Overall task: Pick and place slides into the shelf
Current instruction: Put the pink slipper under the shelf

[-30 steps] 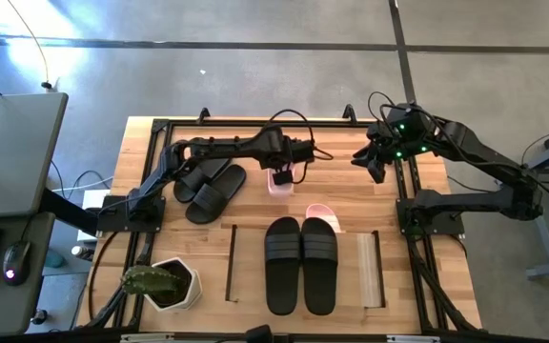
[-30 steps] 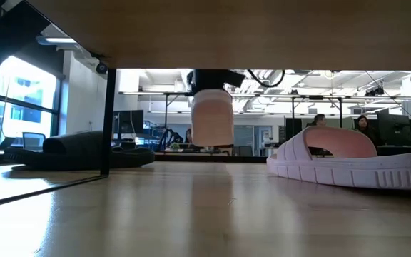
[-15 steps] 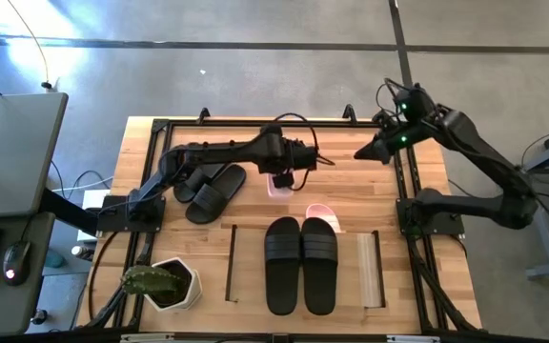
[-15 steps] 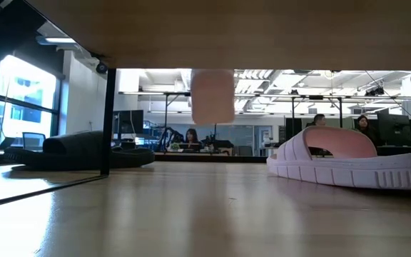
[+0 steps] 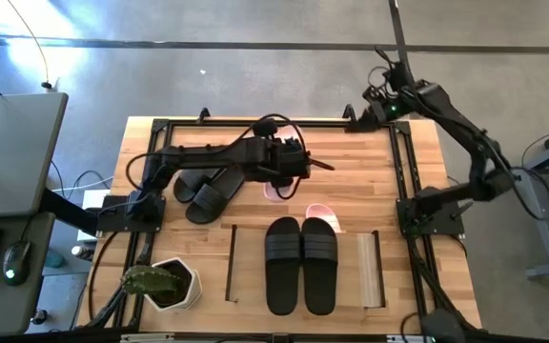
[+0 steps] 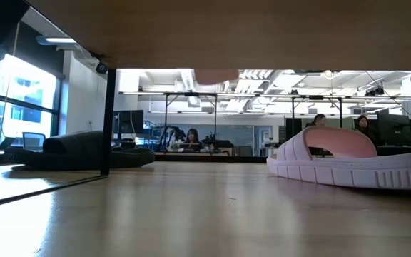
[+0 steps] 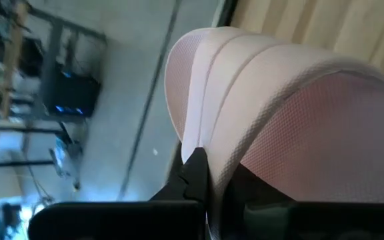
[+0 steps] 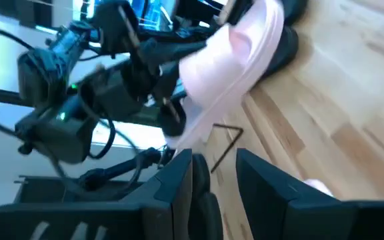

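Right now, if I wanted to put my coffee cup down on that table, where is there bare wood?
The table's far right part, between the left gripper holding a pink slide and the right-hand frame rail, is bare. So is the far left corner. The near side and middle left are crowded: black slides, the shelf carrying another black pair, and a plant pot.

Even, soft daylight falls on the counter [image 5: 351, 191] from overhead, with only faint shadows beneath the arms. Seen from counter height, a bright window [image 6: 20, 93] at nine o'clock glares white, and the shelf [image 6: 212, 32] underside overhead sits dim. The near wood is blurred. Both wrist views are smeared, and the pink slide [image 7: 279, 113] is out of focus.
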Motion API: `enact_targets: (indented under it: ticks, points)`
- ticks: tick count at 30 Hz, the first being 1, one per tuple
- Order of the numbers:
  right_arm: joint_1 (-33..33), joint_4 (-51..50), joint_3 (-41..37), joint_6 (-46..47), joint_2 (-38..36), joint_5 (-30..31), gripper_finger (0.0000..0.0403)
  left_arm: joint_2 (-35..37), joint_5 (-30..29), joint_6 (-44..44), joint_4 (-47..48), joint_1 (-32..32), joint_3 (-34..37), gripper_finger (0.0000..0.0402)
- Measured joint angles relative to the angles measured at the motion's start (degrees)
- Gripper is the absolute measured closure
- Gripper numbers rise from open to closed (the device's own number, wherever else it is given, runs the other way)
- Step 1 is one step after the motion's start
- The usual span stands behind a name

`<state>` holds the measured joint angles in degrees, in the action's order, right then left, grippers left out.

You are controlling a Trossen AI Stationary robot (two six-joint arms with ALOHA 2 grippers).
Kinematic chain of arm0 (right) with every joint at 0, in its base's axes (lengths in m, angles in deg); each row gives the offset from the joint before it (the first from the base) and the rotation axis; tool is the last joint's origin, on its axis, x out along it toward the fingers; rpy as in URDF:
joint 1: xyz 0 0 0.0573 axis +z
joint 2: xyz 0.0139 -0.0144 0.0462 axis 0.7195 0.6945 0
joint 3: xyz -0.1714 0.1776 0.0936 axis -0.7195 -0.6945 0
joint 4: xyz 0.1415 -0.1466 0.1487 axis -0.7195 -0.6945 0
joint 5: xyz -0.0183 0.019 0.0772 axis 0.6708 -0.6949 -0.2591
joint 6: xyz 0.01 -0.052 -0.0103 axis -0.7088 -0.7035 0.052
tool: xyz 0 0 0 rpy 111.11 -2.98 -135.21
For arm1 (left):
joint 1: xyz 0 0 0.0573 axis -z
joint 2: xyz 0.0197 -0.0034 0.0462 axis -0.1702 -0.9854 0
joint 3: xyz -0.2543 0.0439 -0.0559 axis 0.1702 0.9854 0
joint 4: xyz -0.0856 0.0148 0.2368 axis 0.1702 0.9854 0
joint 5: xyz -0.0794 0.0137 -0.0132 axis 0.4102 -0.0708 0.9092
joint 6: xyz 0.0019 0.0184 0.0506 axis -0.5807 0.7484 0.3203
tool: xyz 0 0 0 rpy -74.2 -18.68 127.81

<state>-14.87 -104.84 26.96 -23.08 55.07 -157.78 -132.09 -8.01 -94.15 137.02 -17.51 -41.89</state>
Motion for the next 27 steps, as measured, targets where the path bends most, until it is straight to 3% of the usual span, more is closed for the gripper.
enact_targets:
  ticks: [12, 20, 27]
  points:
    - [1.05, -1.40, 22.12, -0.26, 16.64, -5.48, 0.0277, 3.52, -8.13, 10.85, -3.66, 7.84, 0.02, 0.0401]
    - [6.04, -5.38, 23.56, 2.18, 18.25, -6.81, 0.0227, 3.87, -10.50, 13.67, -2.77, 8.64, 0.02, 0.0401]
    - [11.54, -8.63, 23.55, 3.49, 18.84, -4.24, 0.0221, 4.17, -10.50, 17.06, -5.79, 9.35, 0.04, 0.0401]
